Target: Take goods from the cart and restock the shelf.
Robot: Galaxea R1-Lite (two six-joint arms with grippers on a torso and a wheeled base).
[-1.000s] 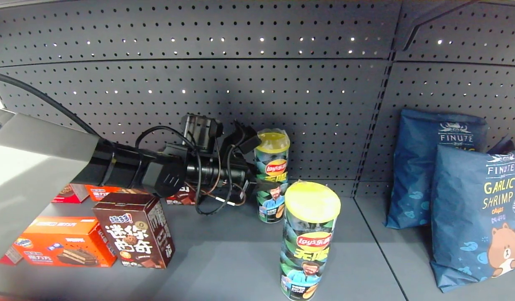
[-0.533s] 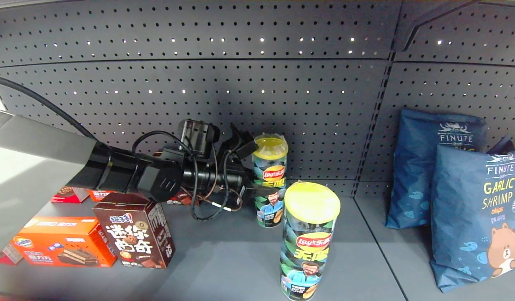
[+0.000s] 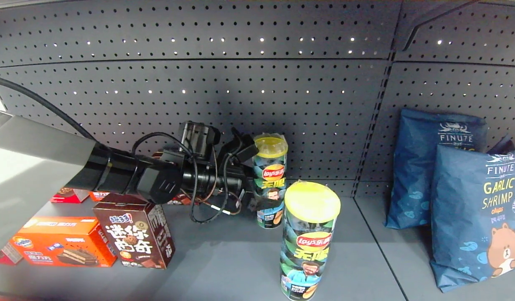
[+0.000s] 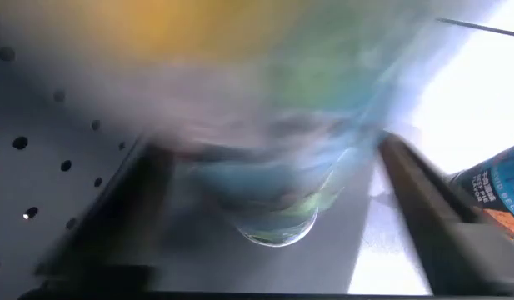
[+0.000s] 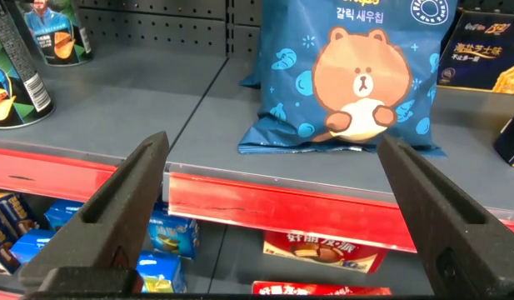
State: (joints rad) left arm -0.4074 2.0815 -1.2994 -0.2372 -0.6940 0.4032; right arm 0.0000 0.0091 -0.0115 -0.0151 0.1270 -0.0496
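A chips can with a yellow lid stands upright at the back of the grey shelf, close to the pegboard. My left gripper comes in from the left and is opening around this can at mid-height, one finger on either side. A second, identical chips can stands free nearer the front edge. My right gripper is open and holds nothing. It hangs in front of the shelf's red edge strip, facing a blue bear-print snack bag.
A brown cookie box and an orange cake box sit under the left arm. Two blue shrimp-chip bags lean at the right. The pegboard wall is right behind the rear can. More packets fill the lower shelf.
The left gripper has carried the rear chips can slightly down and to the left, so its base sits lower on the shelf. Nothing else has moved.
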